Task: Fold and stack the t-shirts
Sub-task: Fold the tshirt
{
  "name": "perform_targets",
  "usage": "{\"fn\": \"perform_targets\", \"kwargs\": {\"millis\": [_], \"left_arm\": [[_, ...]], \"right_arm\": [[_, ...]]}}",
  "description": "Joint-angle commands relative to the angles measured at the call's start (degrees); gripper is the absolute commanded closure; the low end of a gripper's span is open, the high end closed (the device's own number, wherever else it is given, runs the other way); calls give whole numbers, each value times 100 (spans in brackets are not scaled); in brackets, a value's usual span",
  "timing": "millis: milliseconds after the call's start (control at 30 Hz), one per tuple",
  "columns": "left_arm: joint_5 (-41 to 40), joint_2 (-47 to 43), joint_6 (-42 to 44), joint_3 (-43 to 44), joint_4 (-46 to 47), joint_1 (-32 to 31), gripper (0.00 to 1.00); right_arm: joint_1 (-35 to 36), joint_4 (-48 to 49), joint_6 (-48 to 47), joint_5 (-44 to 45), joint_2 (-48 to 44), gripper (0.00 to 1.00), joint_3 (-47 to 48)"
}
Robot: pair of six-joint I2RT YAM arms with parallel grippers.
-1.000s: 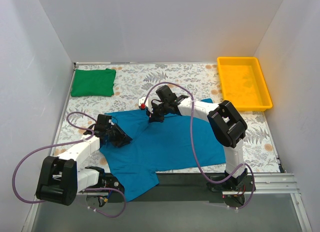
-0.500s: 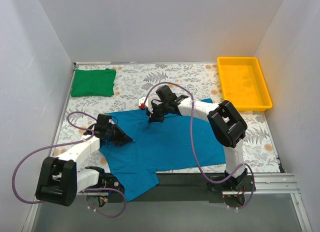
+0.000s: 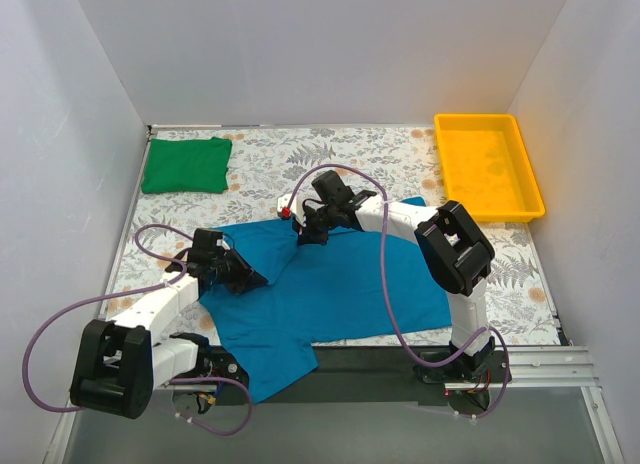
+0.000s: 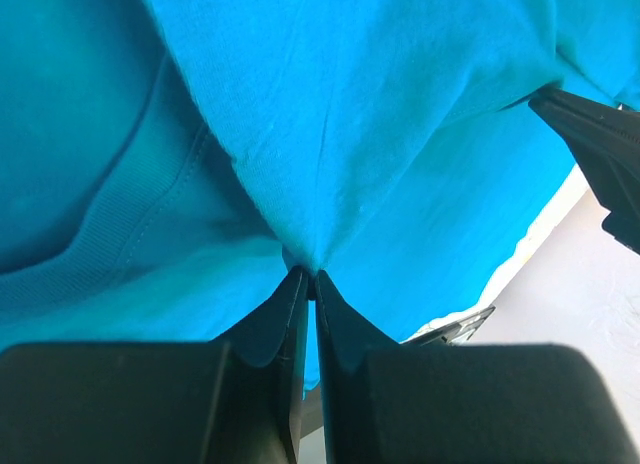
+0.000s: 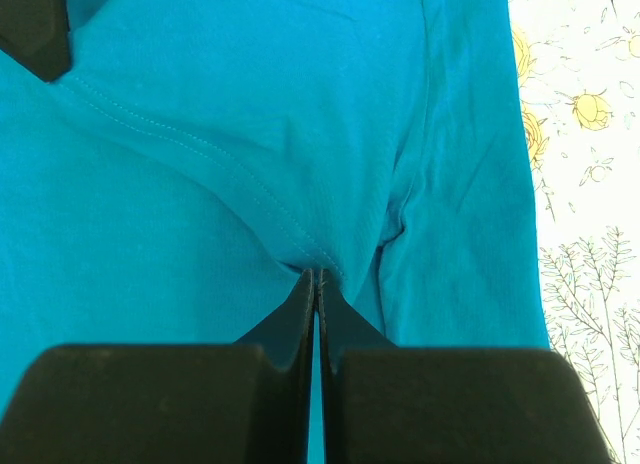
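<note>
The teal-blue t-shirt [image 3: 340, 289] lies spread over the near middle of the table, its lower left part hanging over the front edge. My left gripper [image 3: 250, 276] is shut on a pinch of its fabric [image 4: 305, 269] at the shirt's left side. My right gripper [image 3: 308, 234] is shut on a hemmed edge of the same shirt [image 5: 315, 269] at its far side. The bright green t-shirt [image 3: 186, 165] lies folded at the far left corner, away from both grippers.
A yellow plastic tray [image 3: 527, 199] stands at the far right. The table has a floral cloth [image 3: 360, 154]. White walls close in the left, back and right. A dark strip [image 3: 380, 359] runs along the front edge by the arm bases.
My left gripper has shifted slightly right and toward the near edge with the fabric in it. The right gripper has stayed in place.
</note>
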Motion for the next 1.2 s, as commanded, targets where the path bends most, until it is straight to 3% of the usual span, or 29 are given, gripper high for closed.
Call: {"fn": "perform_targets", "kwargs": {"millis": [0,667,933,1033,1167], "left_arm": [[119,-198,-55,34,-131,-23,94],[-163,-409,-107,174,-324,-23,94],[56,-470,-28,236,-438,-23,92],[118,-584,33,254,-526,-23,87],[-47,-839,86,385,-806,-23,78]], "right_arm": [[-6,-59,-128,-126,-158,99,32],[-94,-991,-893,-618,-61,98,313],[-138,-973,-603,-328,-43,73,524],[-305,-973,-454,-345,-192,61,621],[-769,-982,-330,-468,-456,57,603]]}}
